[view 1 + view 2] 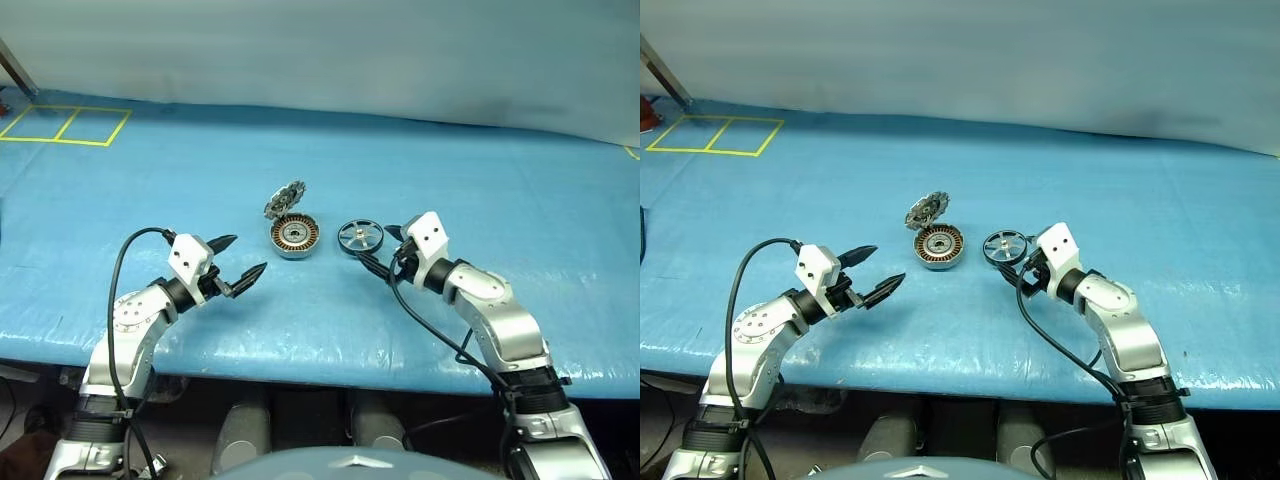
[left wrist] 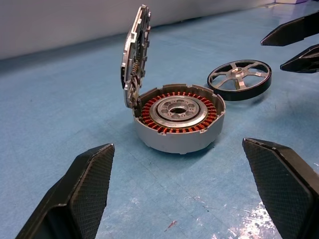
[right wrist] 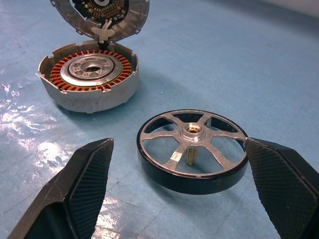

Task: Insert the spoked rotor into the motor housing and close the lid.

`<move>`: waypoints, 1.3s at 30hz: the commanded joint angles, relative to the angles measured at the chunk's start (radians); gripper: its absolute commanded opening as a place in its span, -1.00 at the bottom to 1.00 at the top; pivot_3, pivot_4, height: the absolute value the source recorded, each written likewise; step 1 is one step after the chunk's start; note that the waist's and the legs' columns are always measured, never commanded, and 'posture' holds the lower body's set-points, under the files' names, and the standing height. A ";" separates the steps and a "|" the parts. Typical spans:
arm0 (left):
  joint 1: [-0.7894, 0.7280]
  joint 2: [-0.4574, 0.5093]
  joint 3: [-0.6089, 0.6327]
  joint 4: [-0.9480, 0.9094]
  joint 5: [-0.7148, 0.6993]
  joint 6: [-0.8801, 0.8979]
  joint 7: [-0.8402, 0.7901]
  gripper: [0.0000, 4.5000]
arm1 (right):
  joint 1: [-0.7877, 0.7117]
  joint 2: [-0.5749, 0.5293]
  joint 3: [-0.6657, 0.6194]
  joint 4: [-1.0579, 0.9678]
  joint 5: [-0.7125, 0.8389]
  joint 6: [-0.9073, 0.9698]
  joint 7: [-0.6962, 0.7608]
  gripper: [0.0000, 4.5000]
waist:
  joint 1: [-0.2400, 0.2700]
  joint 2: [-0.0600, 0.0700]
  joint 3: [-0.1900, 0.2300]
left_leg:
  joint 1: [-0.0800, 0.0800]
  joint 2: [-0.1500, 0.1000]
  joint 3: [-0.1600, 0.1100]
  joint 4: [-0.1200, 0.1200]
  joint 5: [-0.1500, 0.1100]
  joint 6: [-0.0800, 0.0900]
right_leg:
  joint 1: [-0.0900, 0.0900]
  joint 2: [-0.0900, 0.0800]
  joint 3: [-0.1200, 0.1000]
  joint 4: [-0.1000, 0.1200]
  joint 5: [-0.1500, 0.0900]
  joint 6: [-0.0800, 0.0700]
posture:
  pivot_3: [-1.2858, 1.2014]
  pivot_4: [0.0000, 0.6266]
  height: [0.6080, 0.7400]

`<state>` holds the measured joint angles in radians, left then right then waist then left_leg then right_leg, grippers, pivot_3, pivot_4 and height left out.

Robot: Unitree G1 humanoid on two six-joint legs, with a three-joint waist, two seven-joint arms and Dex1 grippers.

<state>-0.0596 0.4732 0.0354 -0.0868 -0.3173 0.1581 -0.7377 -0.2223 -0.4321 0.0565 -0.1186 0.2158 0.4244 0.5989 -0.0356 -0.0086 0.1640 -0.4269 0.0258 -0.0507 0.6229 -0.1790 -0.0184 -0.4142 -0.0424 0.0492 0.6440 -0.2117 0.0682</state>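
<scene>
The spoked rotor (image 3: 192,149) lies between the wide-open right gripper's (image 1: 385,252) fingers (untouched); its wrist view reveals the hub pin.

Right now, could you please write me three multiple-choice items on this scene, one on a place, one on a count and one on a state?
1. Where does the silver spoked rotor with the dark rim lie?
A. on the blue table beside the round silver-grey motor housing
B. inside the housing
C. in the left gripper

2. How many spokes has the rotor?
A. three
B. six
C. nine

3. How stands the thin jagged-edged metal lid?
A. shut flat
B. raised on its hinge
C. lying detached

Answers: 1 A, the rotor rests on the table between the open fingers of the right gripper; 2 B, six spokes meet the hub; 3 B, the copper windings lie uncovered.
</scene>
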 commanded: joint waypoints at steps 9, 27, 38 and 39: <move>-0.024 -0.006 0.009 -0.028 -0.005 -0.026 -0.002 1.00 | -0.020 0.005 -0.011 -0.032 0.013 -0.018 0.014 0.98 | 0.000 0.000 0.000 | 0.000 0.000 0.000 0.000 0.000 0.000 | 0.000 0.000 0.000 0.000 0.000 0.000 | 0.03 -0.52 1.00; -0.030 -0.015 0.001 -0.024 -0.001 -0.025 0.003 1.00 | -0.039 -0.002 0.017 -0.010 -0.001 -0.016 0.042 0.98 | 0.000 0.000 0.000 | 0.000 0.000 0.000 0.000 0.000 0.000 | 0.000 0.000 0.000 0.000 0.000 0.000 | 0.03 -0.52 1.00; -0.018 -0.028 -0.004 -0.031 0.004 -0.029 0.025 1.00 | -0.308 -0.085 0.263 0.108 -0.172 -0.090 0.253 0.98 | -0.002 0.000 0.000 | 0.000 0.000 0.000 0.000 0.000 0.000 | 0.000 0.000 0.000 0.000 0.000 0.000 | 0.03 -0.52 1.00; -0.013 -0.029 -0.004 -0.032 0.004 -0.032 0.027 1.00 | -0.353 -0.087 0.303 0.142 -0.205 -0.112 0.281 0.98 | -0.002 0.000 0.000 | 0.000 0.000 0.000 0.000 0.000 0.000 | 0.000 0.000 0.000 0.000 0.000 0.000 | 0.03 -0.52 1.00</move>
<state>-0.0703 0.4500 0.0245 -0.0868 -0.3140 0.1426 -0.7179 -0.5231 -0.5130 0.3161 0.0037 0.0541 0.3602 0.8314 -0.0377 -0.0085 0.1643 -0.4267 0.0258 -0.0507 0.6232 -0.1790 -0.0184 -0.4143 -0.0421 0.0489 0.6442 -0.2114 0.0682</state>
